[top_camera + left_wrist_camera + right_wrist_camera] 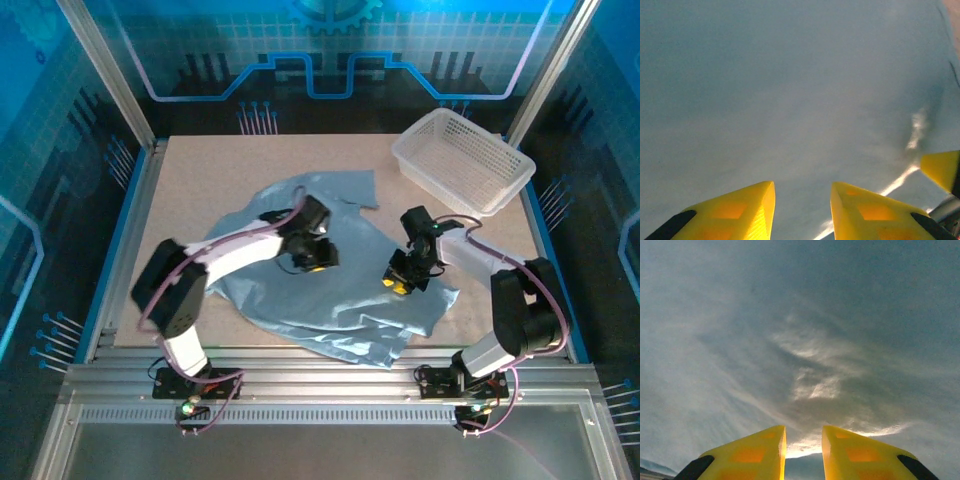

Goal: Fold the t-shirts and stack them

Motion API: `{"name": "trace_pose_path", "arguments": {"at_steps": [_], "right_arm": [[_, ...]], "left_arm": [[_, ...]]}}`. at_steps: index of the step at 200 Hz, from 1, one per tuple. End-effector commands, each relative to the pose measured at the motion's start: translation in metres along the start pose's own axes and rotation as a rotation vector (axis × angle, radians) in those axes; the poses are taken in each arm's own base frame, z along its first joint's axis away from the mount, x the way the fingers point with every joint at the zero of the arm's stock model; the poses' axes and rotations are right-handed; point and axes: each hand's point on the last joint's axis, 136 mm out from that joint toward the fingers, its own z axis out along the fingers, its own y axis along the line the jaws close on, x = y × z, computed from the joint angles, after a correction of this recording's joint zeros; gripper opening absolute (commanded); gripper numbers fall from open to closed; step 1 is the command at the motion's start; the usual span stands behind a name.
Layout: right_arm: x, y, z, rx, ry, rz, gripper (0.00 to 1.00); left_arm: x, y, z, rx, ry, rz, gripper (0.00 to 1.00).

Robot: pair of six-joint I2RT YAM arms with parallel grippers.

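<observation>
Our left tool (318, 262) hangs low over the middle of the t-shirt (345, 305), a little left of centre on the desk (200, 190). In the left wrist view, the yellow fingers (747, 212) of this tool (802, 212) stand apart, and we see smooth grey-blue cloth (790, 100) in the gap between them.

Our right tool (398, 283) sits low on the right part of the same shirt, near the left tool but not touching it. In the right wrist view, the yellow fingers (755, 452) of that tool (803, 452) leave only a narrow slot. Creases in the cloth (740, 340) run in toward the slot, with a bright patch just ahead of the tips. We cannot tell whether cloth is pinched there or the tips merely rest on it.

From above, the t-shirt lies spread out and rumpled on the desk, not folded. It covers the middle and the near-right part of the surface. One flap reaches toward the far side, and the near edge is doubled over in loose folds close to the desk's near edge. From the left wrist we see the cloth mostly flat, with a pale streak and a small wrinkle toward the right.

At the far right corner of the desk sits a white lattice basket (462, 160), turned at an angle. It is near the shirt's far flap but apart from it.
</observation>
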Motion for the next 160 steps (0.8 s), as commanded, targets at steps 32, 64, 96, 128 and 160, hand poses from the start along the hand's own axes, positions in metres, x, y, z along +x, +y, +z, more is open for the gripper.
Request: {"name": "trace_pose_path", "arguments": {"at_steps": [32,64,96,128,160], "right_arm": [[-0.075,0.009,0.026,0.024,-0.029,0.073,0.26],[-0.140,0.052,0.028,-0.025,-0.083,-0.023,0.27],[-0.192,0.132,0.007,-0.133,-0.183,-0.241,0.40],[-0.208,0.185,-0.052,-0.217,-0.336,-0.363,0.54],[-0.182,0.172,-0.092,-0.168,-0.385,-0.305,0.52]], "left_arm": [[-0.024,0.008,0.074,-0.084,0.093,-0.063,0.33],[-0.081,0.050,0.082,-0.163,0.029,-0.185,0.33],[-0.148,0.089,0.067,-0.114,-0.048,-0.351,0.33],[-0.209,0.114,0.040,-0.051,-0.149,-0.448,0.37],[-0.238,0.115,0.001,-0.015,-0.259,-0.469,0.41]]}}
